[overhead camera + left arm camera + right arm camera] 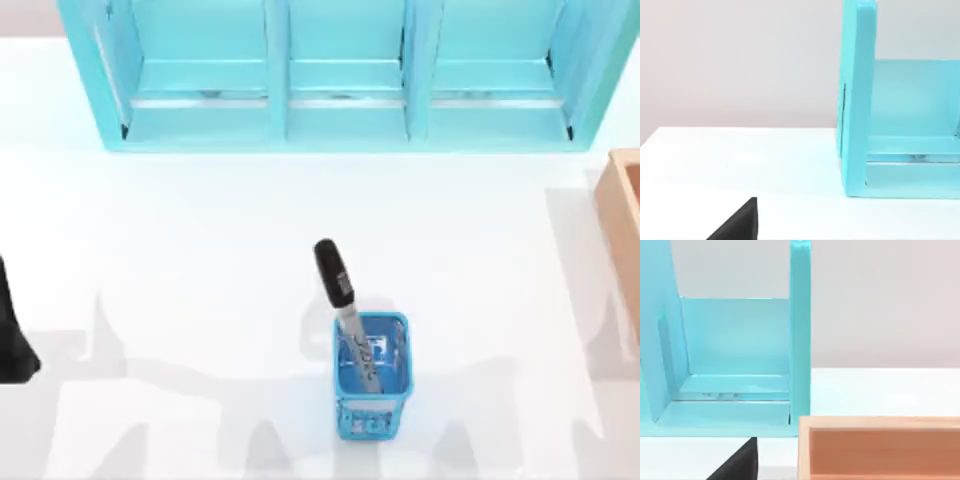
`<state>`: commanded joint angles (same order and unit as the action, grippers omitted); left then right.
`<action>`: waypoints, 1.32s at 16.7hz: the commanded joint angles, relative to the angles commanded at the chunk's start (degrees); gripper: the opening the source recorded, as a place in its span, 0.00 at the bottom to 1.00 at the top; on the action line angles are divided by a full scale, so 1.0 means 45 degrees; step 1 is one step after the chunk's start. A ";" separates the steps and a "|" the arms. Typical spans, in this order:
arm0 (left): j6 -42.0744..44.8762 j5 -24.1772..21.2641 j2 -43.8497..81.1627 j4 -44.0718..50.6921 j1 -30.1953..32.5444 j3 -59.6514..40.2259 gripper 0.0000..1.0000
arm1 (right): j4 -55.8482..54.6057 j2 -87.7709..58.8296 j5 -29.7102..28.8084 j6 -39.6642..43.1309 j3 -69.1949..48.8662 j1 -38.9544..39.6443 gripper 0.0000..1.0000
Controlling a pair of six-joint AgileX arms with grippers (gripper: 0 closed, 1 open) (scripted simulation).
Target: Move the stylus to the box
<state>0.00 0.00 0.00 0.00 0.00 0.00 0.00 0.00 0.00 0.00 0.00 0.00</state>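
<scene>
The stylus (341, 300), with a thick black cap and a silver-grey barrel with dark writing, stands tilted in a small blue mesh holder (372, 378) near the middle front of the table. Its cap leans toward the back left. The light tan box (624, 225) sits at the table's right edge, partly in view, and its thick wall and inside face the right wrist view (880, 447). My left arm (12, 325) is parked at the left edge, far from the stylus. A dark part of each gripper shows low in its wrist view: left (740, 222), right (740, 462).
A big turquoise shelf unit (340, 80) with three bays spans the back of the table; its end walls appear in the left wrist view (857, 100) and the right wrist view (800, 335). White tabletop lies between the holder and the box.
</scene>
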 joint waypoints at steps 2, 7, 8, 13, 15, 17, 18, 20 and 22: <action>0.0000 0.0000 0.0000 0.0000 0.0000 0.0000 1.00 | -0.0002 -0.0022 0.0006 -0.0002 -0.0009 0.0021 1.00; 0.0000 0.0000 0.0000 0.0000 0.0000 0.0000 1.00 | -0.0234 -0.2111 0.0400 -0.0238 -0.0811 0.1671 1.00; 0.0000 0.0000 0.0000 0.0000 0.0000 0.0000 1.00 | -0.0332 -0.2916 0.0522 -0.0330 -0.1103 0.2216 1.00; 0.0000 0.0000 0.0000 0.0000 0.0000 0.0000 1.00 | -0.1068 -0.7915 0.1222 -0.0912 -0.2934 0.5306 1.00; 0.0000 0.0000 0.0000 0.0000 0.0000 0.0000 1.00 | -0.1396 -0.9922 0.1508 -0.1133 -0.3691 0.6529 1.00; 0.0000 0.0000 0.0000 0.0000 0.0000 0.0000 1.00 | -0.1668 -1.1685 0.1763 -0.1321 -0.4354 0.7635 1.00; 0.0000 0.0000 0.0000 0.0000 0.0000 0.0000 1.00 | -0.1772 -1.2446 0.1873 -0.1402 -0.4631 0.8125 1.00; 0.0000 0.0000 0.0000 0.0000 0.0000 0.0000 1.00 | -0.1908 -1.3642 0.2052 -0.1533 -0.5052 0.8932 1.00; 0.0000 0.0000 0.0000 0.0000 0.0000 0.0000 1.00 | -0.1964 -1.4391 0.2162 -0.1618 -0.5294 0.9457 1.00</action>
<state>0.00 0.00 0.00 0.00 0.00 0.00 -8.84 -64.76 9.73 -7.28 -23.82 42.55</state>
